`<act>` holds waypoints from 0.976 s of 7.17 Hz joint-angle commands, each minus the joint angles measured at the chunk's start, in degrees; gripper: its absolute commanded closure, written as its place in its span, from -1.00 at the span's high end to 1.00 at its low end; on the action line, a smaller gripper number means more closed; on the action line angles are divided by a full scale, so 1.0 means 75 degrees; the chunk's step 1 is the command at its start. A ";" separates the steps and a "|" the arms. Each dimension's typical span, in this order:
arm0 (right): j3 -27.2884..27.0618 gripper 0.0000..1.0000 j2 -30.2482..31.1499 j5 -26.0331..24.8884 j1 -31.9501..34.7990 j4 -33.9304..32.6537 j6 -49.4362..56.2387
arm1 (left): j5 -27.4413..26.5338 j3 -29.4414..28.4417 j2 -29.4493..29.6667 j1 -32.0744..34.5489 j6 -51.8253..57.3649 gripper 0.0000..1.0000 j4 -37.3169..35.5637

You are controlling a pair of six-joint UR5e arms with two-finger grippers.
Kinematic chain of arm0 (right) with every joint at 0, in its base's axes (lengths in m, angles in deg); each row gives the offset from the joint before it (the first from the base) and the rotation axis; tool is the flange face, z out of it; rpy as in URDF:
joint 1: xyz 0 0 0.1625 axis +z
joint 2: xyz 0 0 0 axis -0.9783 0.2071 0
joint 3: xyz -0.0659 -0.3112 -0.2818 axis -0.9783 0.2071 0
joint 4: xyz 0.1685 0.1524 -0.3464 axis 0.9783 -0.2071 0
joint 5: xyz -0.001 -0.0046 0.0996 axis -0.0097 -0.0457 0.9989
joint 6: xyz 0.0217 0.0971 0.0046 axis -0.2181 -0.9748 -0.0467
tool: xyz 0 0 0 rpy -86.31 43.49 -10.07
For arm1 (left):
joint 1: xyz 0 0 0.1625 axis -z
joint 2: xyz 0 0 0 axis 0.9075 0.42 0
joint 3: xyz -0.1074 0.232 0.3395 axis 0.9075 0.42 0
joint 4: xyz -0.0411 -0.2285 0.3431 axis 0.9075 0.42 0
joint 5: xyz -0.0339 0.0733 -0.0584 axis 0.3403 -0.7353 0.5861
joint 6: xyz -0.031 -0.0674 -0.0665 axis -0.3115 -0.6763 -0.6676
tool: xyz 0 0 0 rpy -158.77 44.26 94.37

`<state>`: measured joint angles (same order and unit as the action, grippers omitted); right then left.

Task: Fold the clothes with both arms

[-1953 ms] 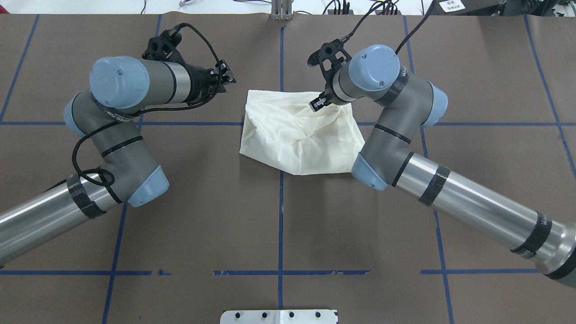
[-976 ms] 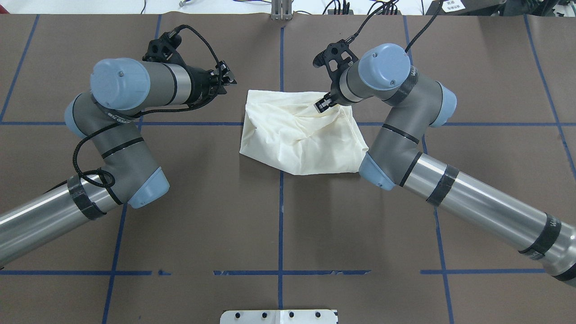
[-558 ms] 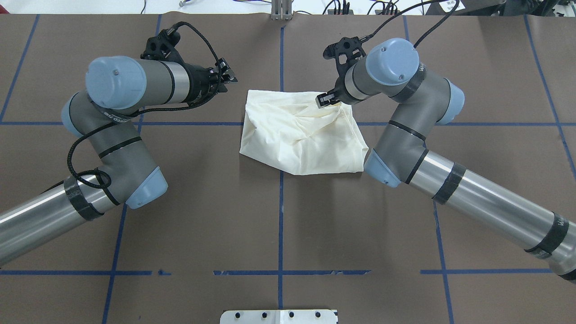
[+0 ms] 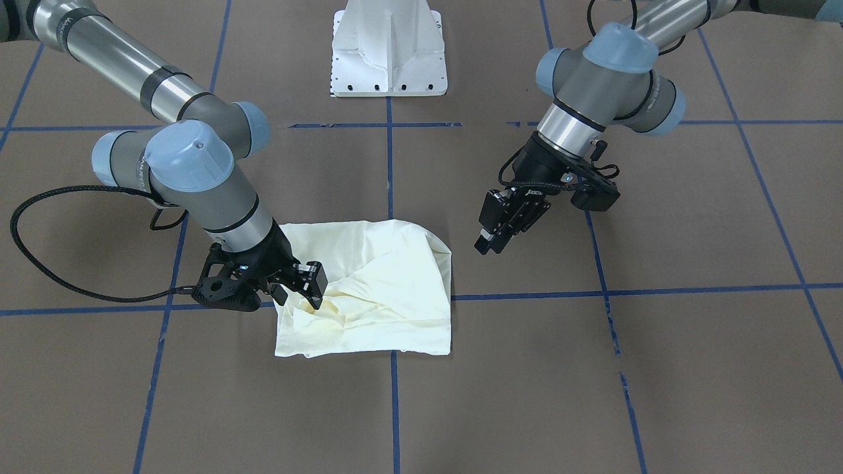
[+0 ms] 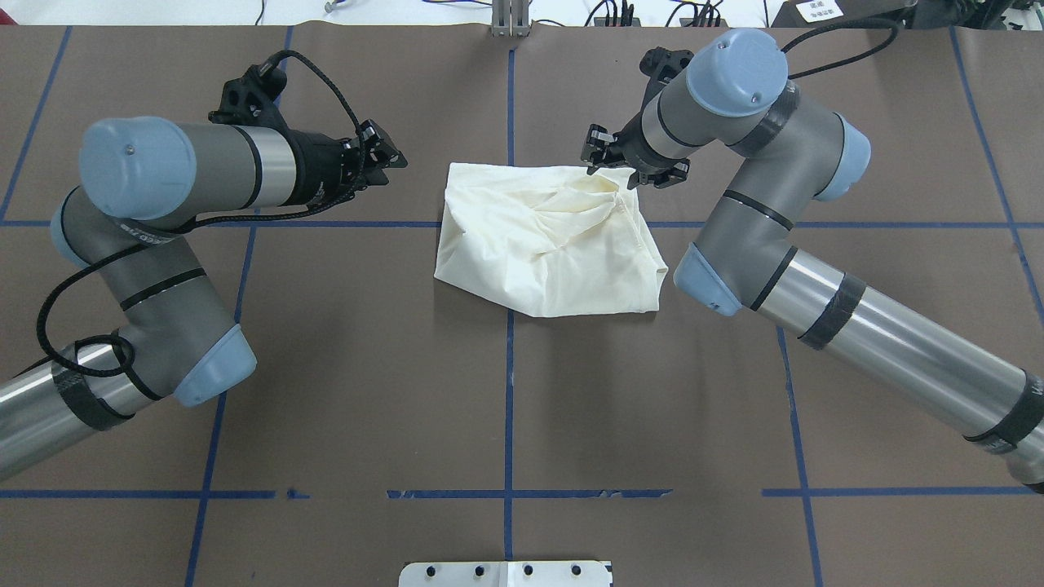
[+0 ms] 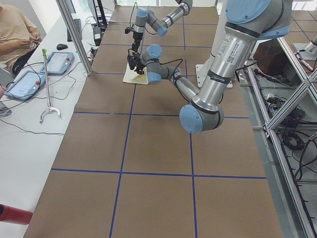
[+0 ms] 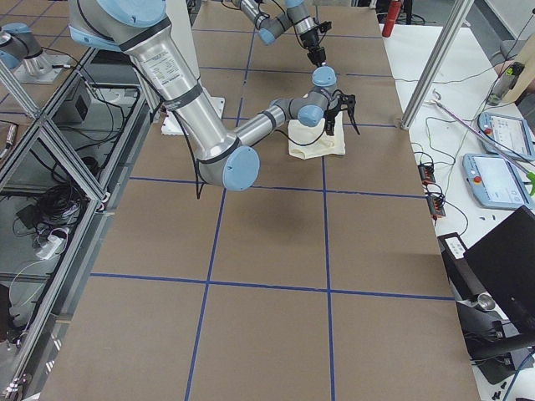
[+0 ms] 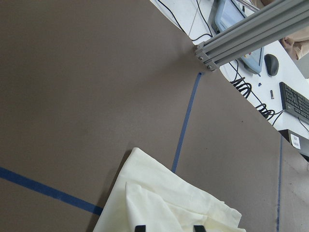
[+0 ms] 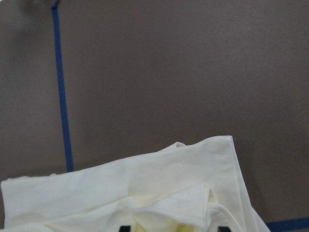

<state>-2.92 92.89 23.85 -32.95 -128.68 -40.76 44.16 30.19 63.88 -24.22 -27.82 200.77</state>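
T-shirt (image 5: 530, 253) | right hand (image 5: 598, 155) at far edge; left hand (image 5: 388, 155) well apart

Overhead and front cameras look down on the shirt (image 5: 546, 253) from opposite sides; end cameras view it from afar along the worktop (image 6: 153, 144); wrist cameras sit close.

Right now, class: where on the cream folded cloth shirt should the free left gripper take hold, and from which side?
Probably the far left corner of the cream folded cloth shirt, approached from the robot's left. That corner lies flat with clean exposed edges, is nearest the left gripper, and mirrors the far right corner where the right gripper sits.
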 commanded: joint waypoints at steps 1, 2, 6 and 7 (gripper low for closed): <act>0.0197 0.40 0.0067 0.0118 0.0186 -0.0502 -0.2066 | -0.0031 0.0152 -0.0072 -0.0033 0.0049 -0.13 0.0020; 0.0605 0.41 -0.0048 0.0130 0.0233 -0.0516 -0.2968 | -0.0031 0.0141 -0.0037 -0.0045 0.0131 -0.13 0.0020; 0.1006 0.41 -0.0494 0.0855 0.0527 -0.0481 -0.4945 | -0.0054 0.0140 -0.0071 -0.0033 0.0120 -0.13 0.0032; 0.1228 0.40 -0.0588 0.1274 0.0515 -0.0469 -0.4946 | -0.0054 0.0140 -0.0071 -0.0033 0.0108 -0.13 0.0032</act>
<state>4.70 89.39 30.47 -29.20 -132.28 -76.96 43.78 31.24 63.38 -24.48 -26.94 201.00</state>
